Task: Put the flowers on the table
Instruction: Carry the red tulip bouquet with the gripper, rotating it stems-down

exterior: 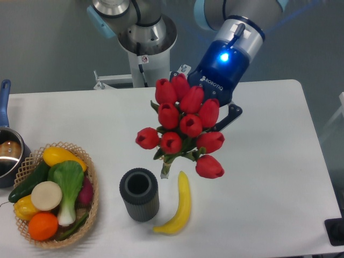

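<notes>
A plain grey-blue floor (48,48) lies beyond the tabletop, evenly and softly lit

The flowers (184,124), a bunch of about 10 red tulip heads with green leaves, were held up above the table (269,161), their blooms facing the camera. A short piece of green stem showed below them. The table was white with rounded corners.

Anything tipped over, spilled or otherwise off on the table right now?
Nothing is spilled or damaged. The only unusual thing is the flowers, held up over the table at the gripper, above the banana and dark ribbed cup, which stands upright. The vegetable basket looks tidy.
</notes>
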`<state>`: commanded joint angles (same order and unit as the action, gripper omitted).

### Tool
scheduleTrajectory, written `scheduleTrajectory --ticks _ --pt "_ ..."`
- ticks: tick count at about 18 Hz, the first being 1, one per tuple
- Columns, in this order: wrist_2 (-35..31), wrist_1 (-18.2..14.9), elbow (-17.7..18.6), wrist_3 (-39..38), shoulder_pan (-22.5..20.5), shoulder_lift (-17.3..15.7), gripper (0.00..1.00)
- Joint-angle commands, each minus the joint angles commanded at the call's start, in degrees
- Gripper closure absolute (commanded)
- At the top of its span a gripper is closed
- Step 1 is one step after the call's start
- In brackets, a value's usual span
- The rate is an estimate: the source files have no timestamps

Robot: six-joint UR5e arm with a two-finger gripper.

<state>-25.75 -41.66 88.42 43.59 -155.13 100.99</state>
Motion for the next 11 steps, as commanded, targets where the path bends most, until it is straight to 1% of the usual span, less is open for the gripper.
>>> scheduleTrajectory --ticks 7,11 --pt "-0.1 -0.2 0.4 -0.8 -0.5 0.0 0.51" --pt "-1.2 -0.3 0.3 -1.5 -0.4 -0.3 0.51"
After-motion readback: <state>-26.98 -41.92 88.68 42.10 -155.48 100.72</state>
